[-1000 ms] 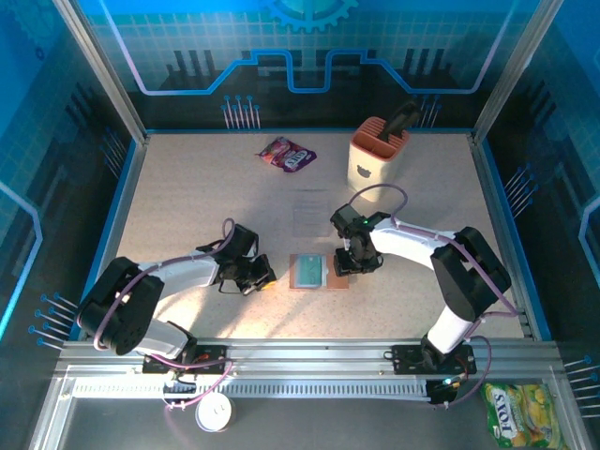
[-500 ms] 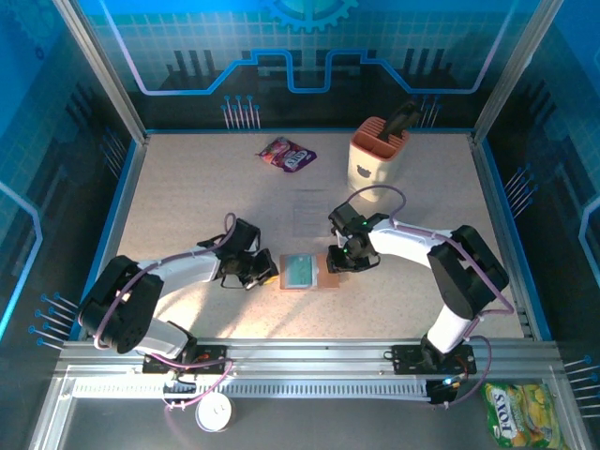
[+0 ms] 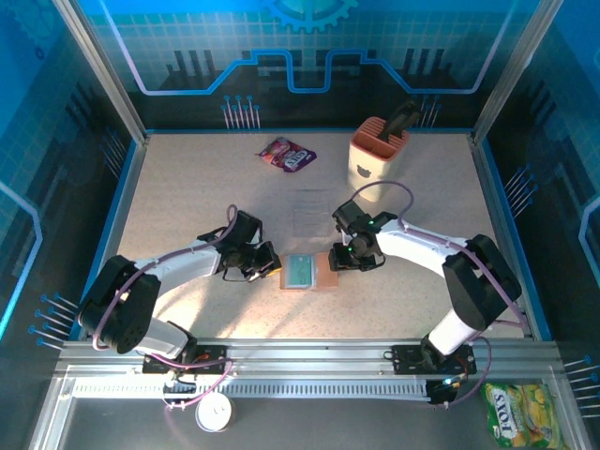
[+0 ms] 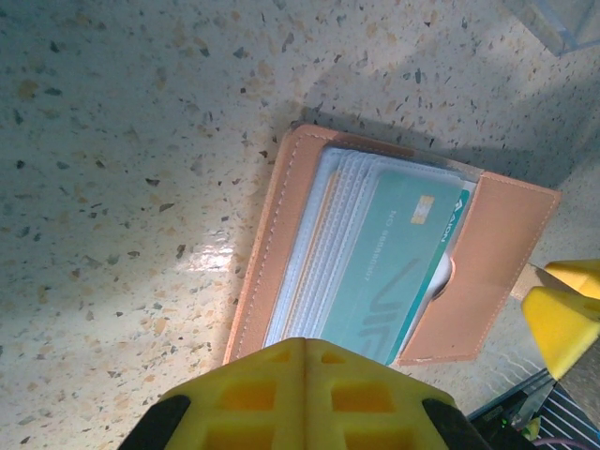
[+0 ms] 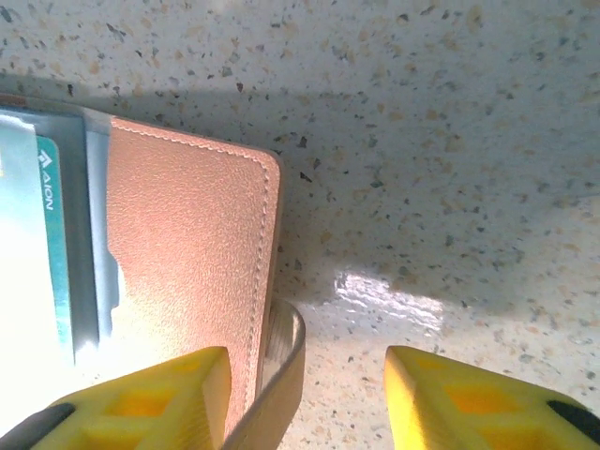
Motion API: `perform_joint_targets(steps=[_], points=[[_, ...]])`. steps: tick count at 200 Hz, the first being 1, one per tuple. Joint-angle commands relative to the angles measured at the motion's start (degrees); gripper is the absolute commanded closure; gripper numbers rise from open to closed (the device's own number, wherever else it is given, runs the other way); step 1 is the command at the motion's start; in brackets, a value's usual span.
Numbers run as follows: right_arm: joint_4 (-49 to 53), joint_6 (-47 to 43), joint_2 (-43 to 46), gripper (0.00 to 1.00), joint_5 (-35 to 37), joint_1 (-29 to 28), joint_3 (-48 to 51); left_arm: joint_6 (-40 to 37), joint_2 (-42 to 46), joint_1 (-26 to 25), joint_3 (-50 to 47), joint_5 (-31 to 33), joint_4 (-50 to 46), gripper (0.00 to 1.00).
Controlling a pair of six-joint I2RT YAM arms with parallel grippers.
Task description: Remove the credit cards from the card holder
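Top: card holder (image 3: 323, 274) open on desk (image 3: 187, 197), credit cards (image 3: 298, 271) tucked inside.
Left wrist: left end effector (image 4: 305, 370) pressed together, empty, at card holder's edge; should pin leather only.
Right wrist: right end effector (image 5: 305, 384) spread astride flap; shift onto credit cards before closing.

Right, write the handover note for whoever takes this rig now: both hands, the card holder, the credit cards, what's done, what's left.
The left hand is shut and empty, just left of the card holder.
The right hand is open, jaws astride the holder's right edge, not closed on it.
The card holder lies open on the table between the hands.
The credit cards are stacked in its pocket, teal one on top.
Done: nothing out yet.
Left: pull out every card.
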State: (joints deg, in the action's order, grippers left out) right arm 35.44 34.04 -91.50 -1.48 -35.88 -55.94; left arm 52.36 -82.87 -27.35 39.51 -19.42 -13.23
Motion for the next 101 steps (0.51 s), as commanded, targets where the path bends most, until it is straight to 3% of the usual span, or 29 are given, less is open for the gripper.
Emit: perform_joint_targets(steps=[1, 101], points=[[3.4, -0.5, 2.2, 0.51, 1.6, 0.3, -1.1, -0.1, 0.8, 0.1, 1.1, -2.2, -0.3, 0.93], [4.1, -0.5, 2.4, 0.48, -2.0, -5.8, -12.2, 0.0, -7.7, -4.0, 8.4, -2.0, 2.8, 0.93]])
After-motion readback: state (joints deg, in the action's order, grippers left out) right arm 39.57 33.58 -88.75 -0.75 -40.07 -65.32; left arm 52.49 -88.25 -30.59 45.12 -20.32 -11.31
